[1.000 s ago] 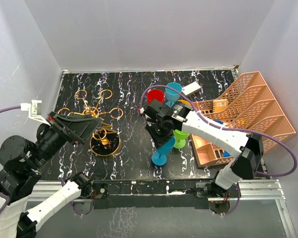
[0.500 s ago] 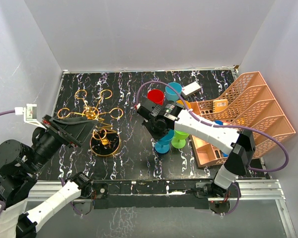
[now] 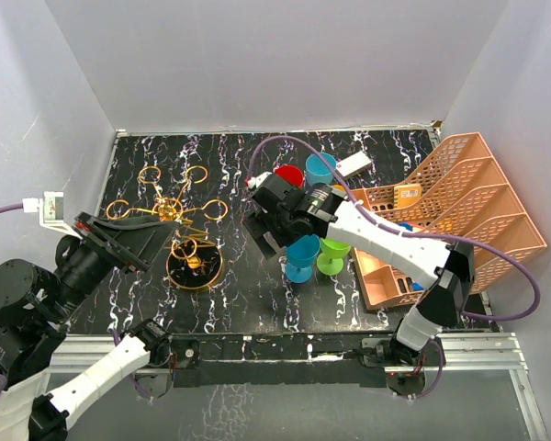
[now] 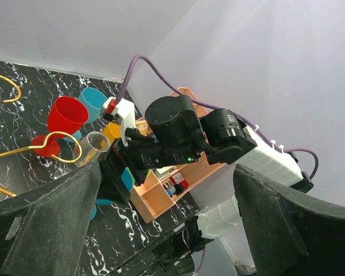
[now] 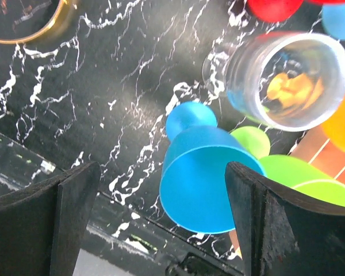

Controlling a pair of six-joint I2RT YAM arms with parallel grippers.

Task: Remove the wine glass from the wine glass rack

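The gold wire wine glass rack (image 3: 179, 216) stands left of centre on its round dark base (image 3: 195, 265); no glass hangs on its arms. A blue wine glass (image 3: 302, 253) stands upright on the table. My right gripper (image 3: 268, 241) is open just left of and above it. In the right wrist view the blue wine glass (image 5: 204, 172) sits between the wide-apart fingers (image 5: 75, 218) of the right gripper (image 5: 164, 198), untouched. My left gripper (image 3: 119, 241) is open at the rack's left. In its wrist view the left gripper (image 4: 167, 230) holds nothing and a gold arm (image 4: 46, 146) curls past.
A green glass (image 3: 332, 253), a red glass (image 3: 289, 175) and another blue glass (image 3: 320, 168) stand near the right arm. A clear glass (image 5: 287, 77) stands among them. The peach mesh organiser (image 3: 459, 211) fills the right side. White walls enclose the table.
My right gripper has opened and let go of the blue wine glass, which now stands on the table; the gripper has moved toward the far side of the table. The left arm barely moved.
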